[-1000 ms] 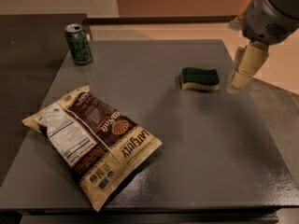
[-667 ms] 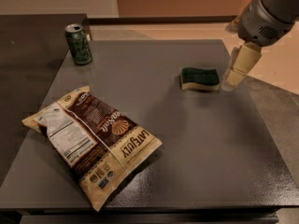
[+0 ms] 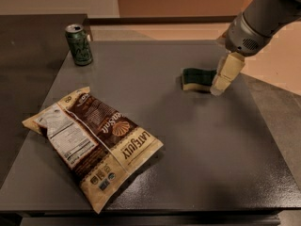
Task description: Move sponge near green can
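Note:
The sponge point(image 3: 196, 78), dark green on top with a pale yellow base, lies flat on the grey table point(image 3: 188, 140) at the right of centre. The gripper point(image 3: 221, 81) hangs from the grey arm at the upper right, its pale fingertips still above the sponge's height, not touching it. The green can point(image 3: 79, 44) stands upright at the table's far left corner, well away from the sponge.
A large brown and tan snack bag point(image 3: 91, 138) lies flat on the front left of the table. A darker counter point(image 3: 28, 55) adjoins the left side. The floor drops away beyond the table's right edge.
The gripper has moved left and down toward the sponge's right end. The sponge, can and bag have not moved.

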